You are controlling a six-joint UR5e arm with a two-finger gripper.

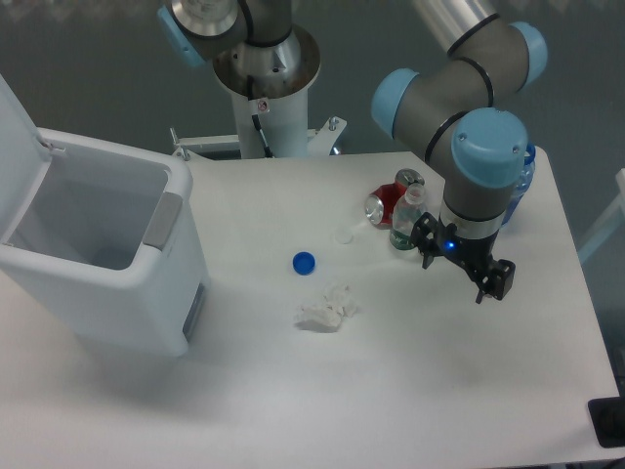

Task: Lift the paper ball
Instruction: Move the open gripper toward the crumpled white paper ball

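Observation:
The paper ball (325, 309) is a small crumpled white wad lying on the white table (410, 391), just below and right of a round blue bottle cap (304, 262). A tiny clear cap (344, 235) sits further back. My gripper (462, 272) hangs above the table well to the right of the paper ball, its dark fingers pointing down and apart with nothing between them. Nothing touches the paper ball.
A white open bin (107, 244) stands at the table's left. Behind the gripper are a red can (386, 205) on its side, a small clear bottle (407, 223) and a blue-tinted bottle (523, 176). The arm's base (266, 88) rises at the back.

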